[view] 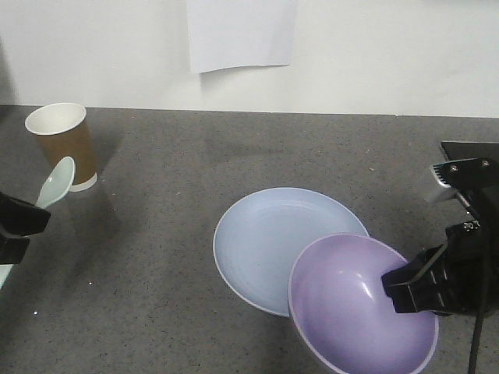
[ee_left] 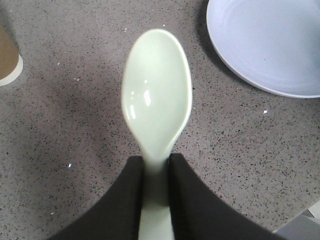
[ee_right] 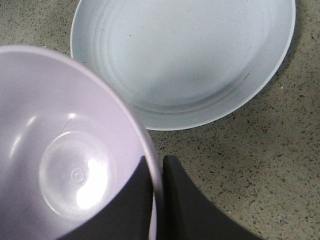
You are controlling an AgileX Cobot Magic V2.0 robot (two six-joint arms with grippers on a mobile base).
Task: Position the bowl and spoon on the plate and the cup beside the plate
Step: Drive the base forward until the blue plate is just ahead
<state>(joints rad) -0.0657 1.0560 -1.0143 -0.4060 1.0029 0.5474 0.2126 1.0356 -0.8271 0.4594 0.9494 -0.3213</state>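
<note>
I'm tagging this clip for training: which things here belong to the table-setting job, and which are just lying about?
Part of the job:
bowl, gripped at its rim by the right claw
spoon, gripped by the left claw
plate
cup

Just there:
white paper sheet on the wall
grey table

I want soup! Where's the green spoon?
In the front view the spoon is far left, gripped by its handle in the left hand, right by the cup.
</note>
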